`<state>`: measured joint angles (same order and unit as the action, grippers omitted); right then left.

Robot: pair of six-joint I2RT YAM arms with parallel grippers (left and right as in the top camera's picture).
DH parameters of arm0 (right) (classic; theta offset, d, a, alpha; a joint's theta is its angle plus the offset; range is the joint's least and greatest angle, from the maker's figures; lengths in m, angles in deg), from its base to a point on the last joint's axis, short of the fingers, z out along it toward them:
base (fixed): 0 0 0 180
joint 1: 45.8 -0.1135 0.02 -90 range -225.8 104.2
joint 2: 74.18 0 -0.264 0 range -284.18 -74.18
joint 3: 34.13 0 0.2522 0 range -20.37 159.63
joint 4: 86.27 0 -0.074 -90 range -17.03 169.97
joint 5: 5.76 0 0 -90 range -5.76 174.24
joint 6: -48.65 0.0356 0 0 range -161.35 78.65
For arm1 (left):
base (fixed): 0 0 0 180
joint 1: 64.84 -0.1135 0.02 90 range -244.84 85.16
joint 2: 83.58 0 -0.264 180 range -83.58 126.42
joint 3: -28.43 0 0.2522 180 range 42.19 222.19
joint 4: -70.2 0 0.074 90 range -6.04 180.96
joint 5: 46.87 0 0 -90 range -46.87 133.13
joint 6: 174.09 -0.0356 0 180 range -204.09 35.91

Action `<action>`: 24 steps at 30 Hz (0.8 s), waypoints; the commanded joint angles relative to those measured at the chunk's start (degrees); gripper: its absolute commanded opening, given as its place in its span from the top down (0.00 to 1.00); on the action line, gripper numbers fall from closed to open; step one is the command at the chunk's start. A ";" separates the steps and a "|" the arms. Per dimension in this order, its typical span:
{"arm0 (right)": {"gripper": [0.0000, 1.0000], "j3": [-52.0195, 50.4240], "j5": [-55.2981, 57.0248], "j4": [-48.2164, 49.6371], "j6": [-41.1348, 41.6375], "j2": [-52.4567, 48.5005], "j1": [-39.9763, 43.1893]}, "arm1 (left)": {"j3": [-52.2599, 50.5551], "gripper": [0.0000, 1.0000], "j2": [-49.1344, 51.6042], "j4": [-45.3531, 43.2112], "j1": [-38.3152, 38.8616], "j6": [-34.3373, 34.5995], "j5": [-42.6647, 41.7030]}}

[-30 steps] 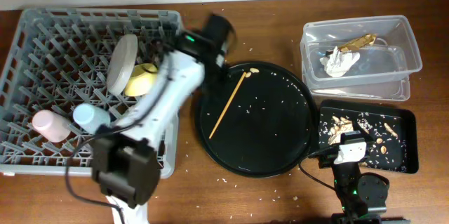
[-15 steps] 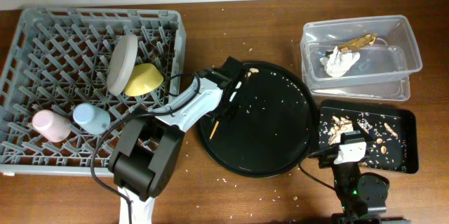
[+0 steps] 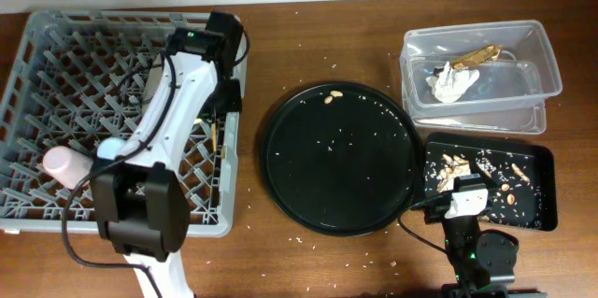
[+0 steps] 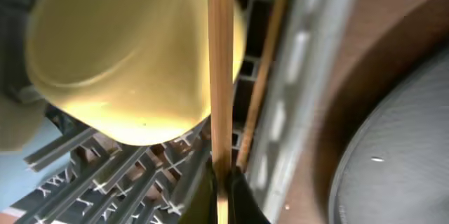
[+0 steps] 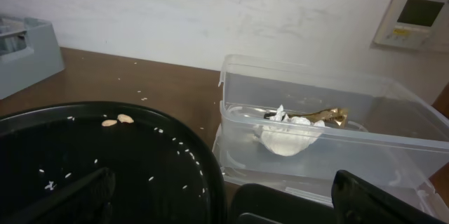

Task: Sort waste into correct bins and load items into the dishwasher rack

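"Wooden chopstick (image 4: 221, 62), thin and straight: where is it now?"

"I am clenching it in my left gripper (image 4: 221, 190) over the large grey pegged plastic rack (image 3: 56, 32) at the bench's left end, beside the small yellow bowl (image 4: 133, 48). Loading, I judge; next calls for settling it by the second chopstick (image 4: 263, 83), then releasing. My right gripper (image 5: 224, 182) is resting spread, empty."

It looks like a robotics lab dressed up as a kitchen clean-up station: a cabled white robot arm (image 3: 182, 102) works at a brown wooden table (image 3: 374, 27) by a bare white wall (image 5: 210, 6) with 1 small control panel (image 5: 419, 17) — and a grey dishwasher rack (image 3: 56, 74) sits on the tabletop.
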<state>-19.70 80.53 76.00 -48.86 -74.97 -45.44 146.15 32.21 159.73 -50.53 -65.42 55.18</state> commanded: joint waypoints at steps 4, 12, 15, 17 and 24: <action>0.02 -0.35 0.33 -0.13 0.24 0.33 0.42 | 1.81 0.01 -5.44 2.78 0.31 -1.62 -3.91; 0.01 -0.35 0.33 -0.13 0.24 0.33 0.42 | 2.27 0.01 -28.24 7.13 0.31 -1.55 -9.60; 0.02 -0.35 0.33 -0.13 0.24 0.33 0.42 | 2.27 0.01 -31.34 11.91 0.31 -1.62 -19.10; 0.02 -0.35 0.33 -0.13 0.24 0.33 0.42 | 2.27 0.01 -32.15 18.47 0.15 -1.60 -12.15; 0.02 -0.35 0.33 -0.13 0.24 0.33 0.42 | -2.95 0.01 -46.23 -7.08 0.15 -11.69 1.22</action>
<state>-19.70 80.55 76.00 -48.88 -74.97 -45.44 146.50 -6.32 162.85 -50.25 -69.57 53.28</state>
